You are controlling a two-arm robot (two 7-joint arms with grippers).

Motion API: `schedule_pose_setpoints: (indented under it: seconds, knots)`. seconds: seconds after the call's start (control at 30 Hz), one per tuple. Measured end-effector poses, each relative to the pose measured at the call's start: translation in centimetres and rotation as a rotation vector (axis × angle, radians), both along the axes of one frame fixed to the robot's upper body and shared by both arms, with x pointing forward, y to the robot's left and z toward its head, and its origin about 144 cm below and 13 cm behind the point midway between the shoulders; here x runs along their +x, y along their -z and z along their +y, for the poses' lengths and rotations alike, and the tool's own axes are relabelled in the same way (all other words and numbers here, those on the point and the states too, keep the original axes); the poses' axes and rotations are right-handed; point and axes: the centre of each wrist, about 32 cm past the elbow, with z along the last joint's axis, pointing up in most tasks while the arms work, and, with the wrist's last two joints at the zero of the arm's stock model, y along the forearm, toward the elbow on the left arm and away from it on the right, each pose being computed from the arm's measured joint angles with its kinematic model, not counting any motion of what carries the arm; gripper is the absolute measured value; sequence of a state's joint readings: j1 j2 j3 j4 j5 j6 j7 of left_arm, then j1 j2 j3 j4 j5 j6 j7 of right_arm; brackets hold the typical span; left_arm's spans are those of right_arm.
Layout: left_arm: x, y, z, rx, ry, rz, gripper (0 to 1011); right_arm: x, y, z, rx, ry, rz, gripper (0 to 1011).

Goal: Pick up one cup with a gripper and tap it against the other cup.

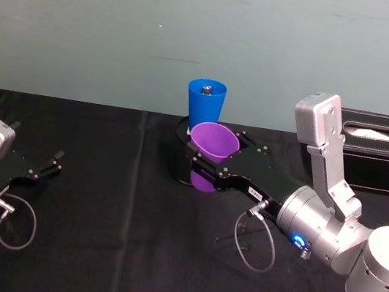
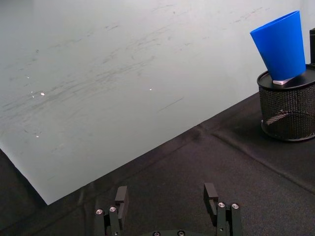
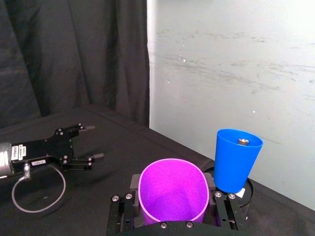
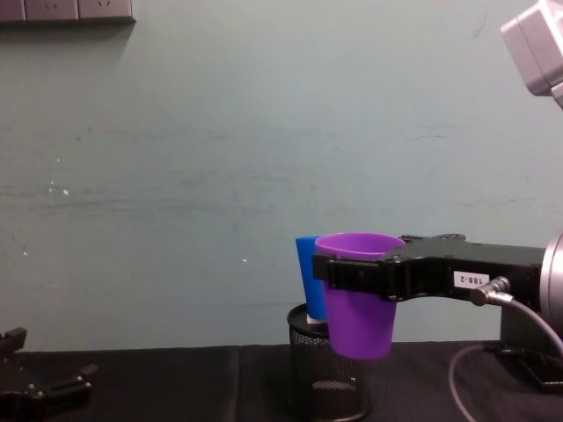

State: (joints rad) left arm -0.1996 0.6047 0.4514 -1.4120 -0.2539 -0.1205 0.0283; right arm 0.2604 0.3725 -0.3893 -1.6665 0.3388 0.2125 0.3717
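Clamping the purple cup [image 4: 361, 323] between its fingers, the right gripper [image 4: 356, 274] holds it clear of the table, just before the blue cup [image 1: 205, 103] atop the mesh holder [image 4: 330, 387]. The left gripper [image 1: 55, 163] lies spread, well apart.

Matt plastic purple cup [image 1: 213, 143] & blue cup [image 1: 205, 103], metal wire-mesh holder [image 2: 288, 110], black cloth [image 1: 112, 200].
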Motion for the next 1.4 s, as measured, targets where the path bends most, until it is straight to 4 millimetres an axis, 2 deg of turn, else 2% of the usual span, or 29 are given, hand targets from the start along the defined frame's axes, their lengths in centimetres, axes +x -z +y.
schedule_pose_setpoints:
  seconds: [1.4]
  knots:
    - [0.00, 0.00, 0.00, 0.000, 0.000, 0.000, 1000, 0.00, 0.00, 0.00, 0.000, 0.000, 0.000, 737]
